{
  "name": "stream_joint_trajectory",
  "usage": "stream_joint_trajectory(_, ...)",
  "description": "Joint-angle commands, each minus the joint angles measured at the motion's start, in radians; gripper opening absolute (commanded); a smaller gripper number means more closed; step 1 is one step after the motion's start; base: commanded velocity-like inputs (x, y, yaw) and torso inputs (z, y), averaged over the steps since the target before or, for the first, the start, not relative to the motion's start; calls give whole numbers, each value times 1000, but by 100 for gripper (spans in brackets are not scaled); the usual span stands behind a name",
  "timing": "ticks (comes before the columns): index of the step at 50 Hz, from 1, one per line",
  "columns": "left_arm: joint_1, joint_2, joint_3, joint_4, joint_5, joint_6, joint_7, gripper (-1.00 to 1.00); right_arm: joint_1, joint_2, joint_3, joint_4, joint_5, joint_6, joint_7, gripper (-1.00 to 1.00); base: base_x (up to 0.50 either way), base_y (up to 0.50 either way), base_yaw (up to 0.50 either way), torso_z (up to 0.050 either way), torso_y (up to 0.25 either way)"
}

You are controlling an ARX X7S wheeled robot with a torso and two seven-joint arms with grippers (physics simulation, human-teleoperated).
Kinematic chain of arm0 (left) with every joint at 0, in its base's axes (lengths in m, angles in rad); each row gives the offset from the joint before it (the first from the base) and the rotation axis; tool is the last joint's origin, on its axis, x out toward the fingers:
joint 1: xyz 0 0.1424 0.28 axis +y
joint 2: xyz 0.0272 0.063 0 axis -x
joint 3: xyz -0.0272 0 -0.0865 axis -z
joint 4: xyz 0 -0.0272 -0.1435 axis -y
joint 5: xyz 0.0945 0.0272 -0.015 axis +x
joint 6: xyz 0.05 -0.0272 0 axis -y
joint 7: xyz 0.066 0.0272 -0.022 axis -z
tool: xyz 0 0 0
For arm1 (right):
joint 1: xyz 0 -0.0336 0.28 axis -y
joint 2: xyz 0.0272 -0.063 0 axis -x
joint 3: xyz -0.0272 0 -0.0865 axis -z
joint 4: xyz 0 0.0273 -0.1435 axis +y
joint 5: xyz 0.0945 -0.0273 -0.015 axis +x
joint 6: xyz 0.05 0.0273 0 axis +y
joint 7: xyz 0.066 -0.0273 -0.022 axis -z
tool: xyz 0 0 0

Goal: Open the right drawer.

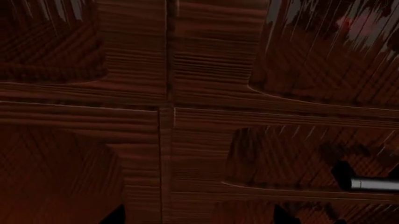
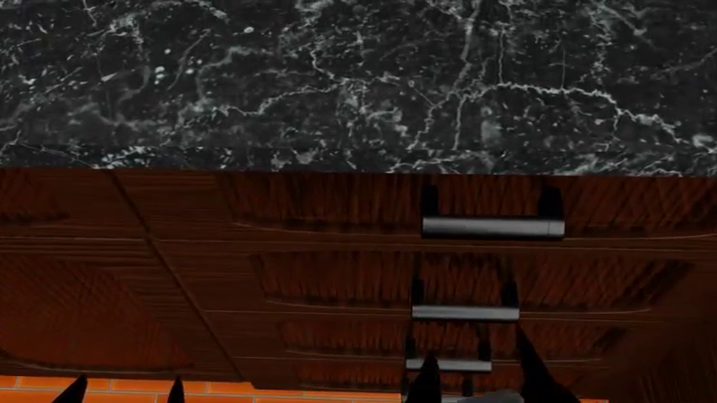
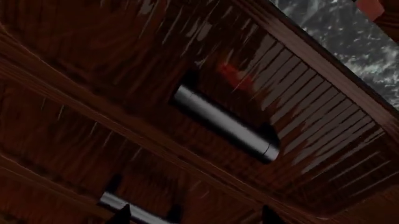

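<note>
The right drawer (image 2: 325, 203) is the top dark reddish-brown wood-grain front under the marble counter, with a silver bar handle (image 2: 493, 227) on two black posts. It also shows in the right wrist view (image 3: 305, 112), with its handle (image 3: 224, 122) ahead of the jaws. My right gripper (image 2: 478, 382) is open and empty, low in front of the drawer stack and apart from the handles; in its own view the gripper (image 3: 196, 218) shows two spread dark tips. My left gripper (image 2: 123, 391) is open and empty before the left cabinet door; its tips (image 1: 115, 215) frame bare wood.
Two lower drawers with shorter silver handles (image 2: 465, 312) (image 2: 448, 365) sit below the top one. A black marble counter (image 2: 358, 75) overhangs the cabinet. A panelled door (image 2: 67, 294) is at the left. An orange tiled floor (image 2: 280, 395) runs below. A handle end (image 1: 374, 184) shows in the left wrist view.
</note>
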Motion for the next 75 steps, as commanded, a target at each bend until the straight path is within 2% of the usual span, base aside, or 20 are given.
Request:
stream_joint_trajectory(1, 0, 1, -10, -13, -29, 16, 4, 100, 76, 53, -68, -79, -181, 209, -45, 100, 0, 0, 0, 0, 0)
stream_joint_trajectory(6, -1, 0, -10, -13, -39, 10, 3, 100, 123, 99, -140, -77, -294, 267, -87, 100, 0, 0, 0, 0, 0)
stream_joint_trajectory(23, -2, -6, -2, -14, -44, 13, -3, 100, 124, 100, -142, -78, -293, 269, -86, 100, 0, 0, 0, 0, 0)
stream_joint_trajectory(24, -4, -7, -1, -15, -43, 12, -4, 100, 145, 104, -199, -45, -376, 325, -108, 100, 0, 0, 0, 0, 0)
stream_joint_trajectory(25, -4, -7, 0, -15, -43, 11, -4, 100, 145, 107, -198, -48, -369, 306, -100, 100, 0, 0, 0, 0, 0)
stream_joint_trajectory(26, -2, -10, -1, -4, -47, 3, -7, 100, 170, 118, -266, -16, -472, 365, -135, 100, 0, 0, 0, 0, 0)
stream_joint_trajectory(31, -3, -9, 1, -17, -47, 17, -4, 100, 191, 143, -310, 23, -503, 334, -141, 100, 0, 0, 0, 0, 0)
stream_joint_trajectory(32, -1, -11, 2, -10, -46, 14, -6, 100, 207, 147, -346, 53, -561, 369, -167, 100, 0, 0, 0, 0, 0)
stream_joint_trajectory(40, 2, -13, 3, -8, -53, 17, -8, 100, 253, 157, -359, 80, -574, 354, -184, 100, 0, 0, 0, 0, 0)
stream_joint_trajectory(41, 1, -13, 4, -9, -51, 18, -8, 100, 267, 163, -395, 112, -637, 385, -203, 100, 0, 0, 0, 0, 0)
stream_joint_trajectory(46, 3, -16, 8, -3, -55, 14, -8, 100, 280, 165, -403, 130, -651, 389, -213, 100, 0, 0, 0, 0, 0)
stream_joint_trajectory(53, 2, -17, 12, -11, -53, 24, -9, 100, 332, 180, -495, 211, -805, 449, -295, 100, 0, 0, 0, 0, 0)
stream_joint_trajectory(61, -3, -20, 16, -17, -54, 23, -10, 100, 389, 164, -502, 292, -824, 451, -299, 100, 0, 0, 0, 0, 0)
stream_joint_trajectory(75, -2, -26, 24, -6, -57, 17, -17, 100, 462, 120, -447, 387, -742, 400, -230, 100, 0, 0, 0, 0, 0)
